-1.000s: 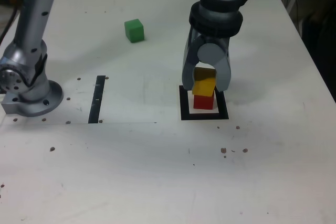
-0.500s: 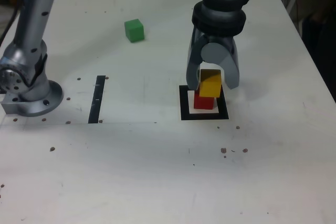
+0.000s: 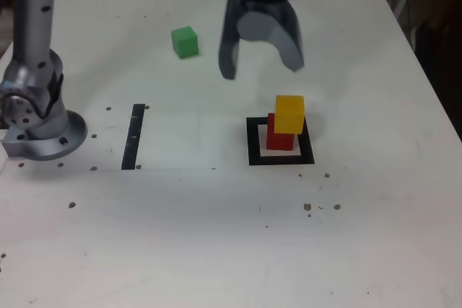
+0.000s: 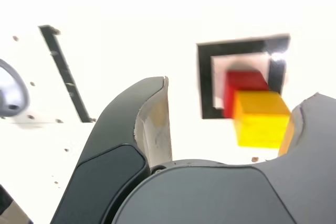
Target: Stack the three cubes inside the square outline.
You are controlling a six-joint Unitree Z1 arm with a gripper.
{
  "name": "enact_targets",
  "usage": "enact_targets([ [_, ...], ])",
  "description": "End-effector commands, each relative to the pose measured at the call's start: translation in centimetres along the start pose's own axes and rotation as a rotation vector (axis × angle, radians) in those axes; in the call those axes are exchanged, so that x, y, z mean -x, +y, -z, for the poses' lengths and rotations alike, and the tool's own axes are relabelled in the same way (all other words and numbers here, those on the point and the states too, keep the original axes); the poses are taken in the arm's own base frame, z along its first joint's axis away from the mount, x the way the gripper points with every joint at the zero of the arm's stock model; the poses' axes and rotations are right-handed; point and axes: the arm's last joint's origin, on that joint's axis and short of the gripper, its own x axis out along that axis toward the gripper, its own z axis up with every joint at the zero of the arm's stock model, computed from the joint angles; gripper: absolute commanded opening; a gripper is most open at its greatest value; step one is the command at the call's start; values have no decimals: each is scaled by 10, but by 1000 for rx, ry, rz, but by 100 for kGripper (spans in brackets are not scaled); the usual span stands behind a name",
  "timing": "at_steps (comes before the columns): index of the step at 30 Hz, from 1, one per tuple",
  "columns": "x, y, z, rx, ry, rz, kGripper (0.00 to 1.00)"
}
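**Yellow released on red; gripper up and away, green still to fetch**

Exterior view, left to right: arm base [image 3: 40, 117] at far left on the table [image 3: 216, 236]; black tape strip [image 3: 133, 136] just to its right, not part of the job; green cube [image 3: 185, 42] alone further back, well apart from the others, untouched; gripper [image 3: 261, 63] now raised between green cube and stack, jaws spread wide, nothing between them; a second ago it was low over the square outline [image 3: 281, 155] with the yellow cube [image 3: 289, 114] between its fingers, so the release has just happened and the arm has lifted and shifted toward the exterior view's left; red cube [image 3: 279, 133] sits inside the outline on the white centre; yellow rests on top of red, free of the gripper.

Wrist view agrees: yellow [image 4: 261, 118] over red [image 4: 244, 85], both over the frame [image 4: 207, 85]; fingers empty and apart.

Judgement: two of three stacked; yellow looks offset toward the exterior view's right and a bit twisted on red, overhanging, but it stands; next step likely go for green, which the gripper already heads toward; risk is that a skewed yellow top gives green a poor seat, and a nudge during placement could topple the stack; green is about the same size.
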Motion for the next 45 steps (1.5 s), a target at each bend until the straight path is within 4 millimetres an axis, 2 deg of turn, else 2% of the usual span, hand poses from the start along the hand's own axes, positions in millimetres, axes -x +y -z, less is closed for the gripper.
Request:
enact_targets([
  [1,-4,21,19,43,-28,21,99],
  [5,-15,57,55,149,-45,17,99],
  [7,-18,69,67,200,-29,-3,99],
  [17,-37,124,95,381,48,-44,99],
  [34,-101,183,88,442,134,6,99],
  [37,-107,189,88,444,129,7,99],
  [45,-113,198,84,448,114,-39,84],
])
